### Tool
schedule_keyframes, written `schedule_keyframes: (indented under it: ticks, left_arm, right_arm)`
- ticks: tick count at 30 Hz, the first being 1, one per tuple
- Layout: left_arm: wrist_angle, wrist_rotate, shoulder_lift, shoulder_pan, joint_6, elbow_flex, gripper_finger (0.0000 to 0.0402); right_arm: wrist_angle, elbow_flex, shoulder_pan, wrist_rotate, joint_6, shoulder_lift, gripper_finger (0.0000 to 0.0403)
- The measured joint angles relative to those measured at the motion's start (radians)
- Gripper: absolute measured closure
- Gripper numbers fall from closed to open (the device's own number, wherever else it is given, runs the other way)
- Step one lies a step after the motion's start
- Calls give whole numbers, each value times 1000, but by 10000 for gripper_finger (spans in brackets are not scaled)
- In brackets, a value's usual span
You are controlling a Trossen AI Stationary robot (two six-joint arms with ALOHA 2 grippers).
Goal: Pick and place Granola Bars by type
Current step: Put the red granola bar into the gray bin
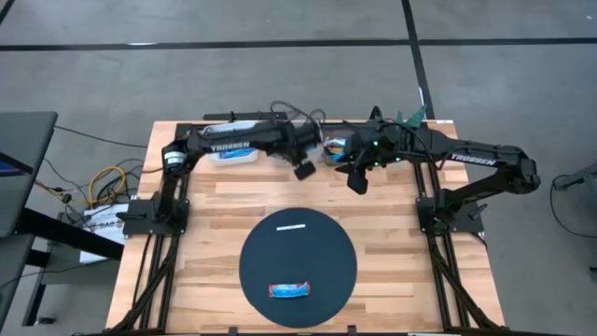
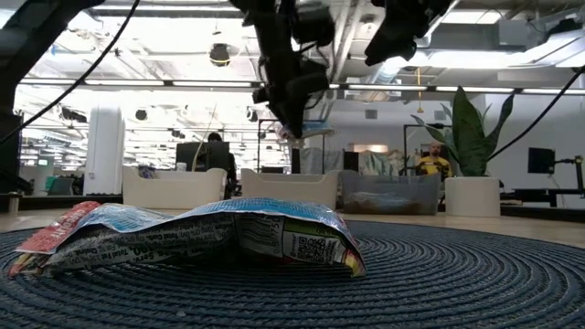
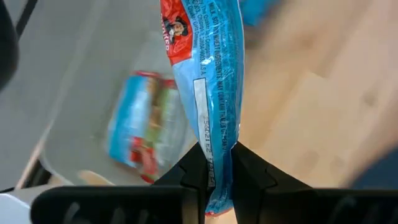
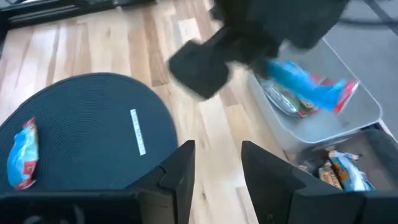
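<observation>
Granola Bars: high view, one blue bar (image 1: pixel 288 290) on dark round mat (image 1: pixel 256 245).
Low view: wrapper crinkly, light, soft.
Left wrist view: left gripper (image 3: pixel 216 163) pinches held bar (image 3: pixel 209 81) at its end; second bar (image 3: pixel 138 127) in tray.
Right wrist view: right gripper (image 4: pixel 217 163) spread, empty; several bars in bins.

Ceiling lights (image 2: pixel 219 53) are glaring brightly in the low view; motion blur is smearing both wrist views; the high view is showing even, soft-shadowed lighting.
</observation>
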Motion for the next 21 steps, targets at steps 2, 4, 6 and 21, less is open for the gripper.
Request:
schedule_keyframes:
  ticks: [2,4,6,21]
  left_arm:
    - [19,16,0,44,3,0,362]
    - [33,9,0,83,6,0,360]
    - [37,-14,0,113,-7,0,357]
    - [32,60,0,183,-29,0,222]
  right_arm:
    - [0,0,-10,1,8,0,280]
    - [0,0,-17,1,11,0,280]
    - [4,0,-18,1,17,0,280]
    - [74,0,-22,86,35,0,280]
